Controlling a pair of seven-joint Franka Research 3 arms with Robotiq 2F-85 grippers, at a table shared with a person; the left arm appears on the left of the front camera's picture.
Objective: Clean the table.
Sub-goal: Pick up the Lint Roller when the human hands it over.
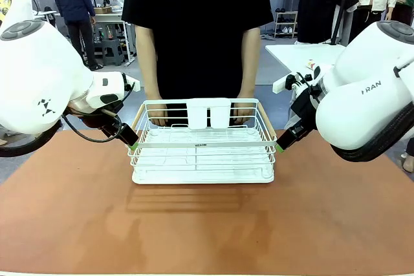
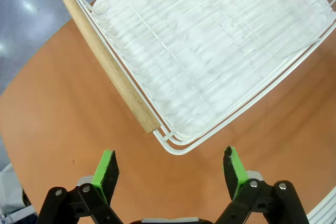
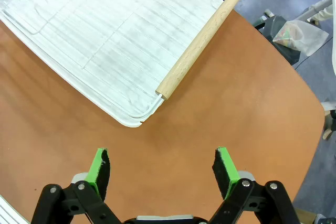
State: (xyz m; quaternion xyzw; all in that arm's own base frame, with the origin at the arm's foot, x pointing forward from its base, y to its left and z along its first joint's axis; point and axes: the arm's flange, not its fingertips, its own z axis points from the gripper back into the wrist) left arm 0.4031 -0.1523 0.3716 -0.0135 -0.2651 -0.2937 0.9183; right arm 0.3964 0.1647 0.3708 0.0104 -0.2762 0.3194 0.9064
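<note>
**Both jaws apart, nothing gripped, basket at the table's far edge**

Table (image 1: 77, 224): the reddish-brown top runs from the near edge, on my side, to the far edge where the person stands. It looks bare apart from the basket. There is a faint sheen on the top between the basket and the near edge.

Person (image 1: 197, 24): at the middle of the far edge, in a black top. Both hands (image 1: 157, 116) are down at the basket's far wall. I can't tell if they grip it.

Basket (image 1: 202, 145): white wire with a white tray floor, sitting flat and centred close to the far edge. I see nothing on the tray. A white holder (image 1: 208, 113) hangs on the far wall between the person's hands.

Handles: one wooden rod runs along each short side. The left handle (image 2: 110, 66) and right handle (image 3: 205, 40) both lie on the top rim.

My left gripper (image 2: 170, 169): jaws wide apart with nothing between the green pads (image 2: 105, 169). It is low over bare table top, just off the basket's near-left corner. That corner and the end of the left handle lie just ahead of the fingertips, not touching them.

My right gripper (image 3: 161, 167): jaws wide apart, also holding nothing. It mirrors the left, just off the near-right corner, with the end of the right handle just ahead and bare table under the pads.
</note>
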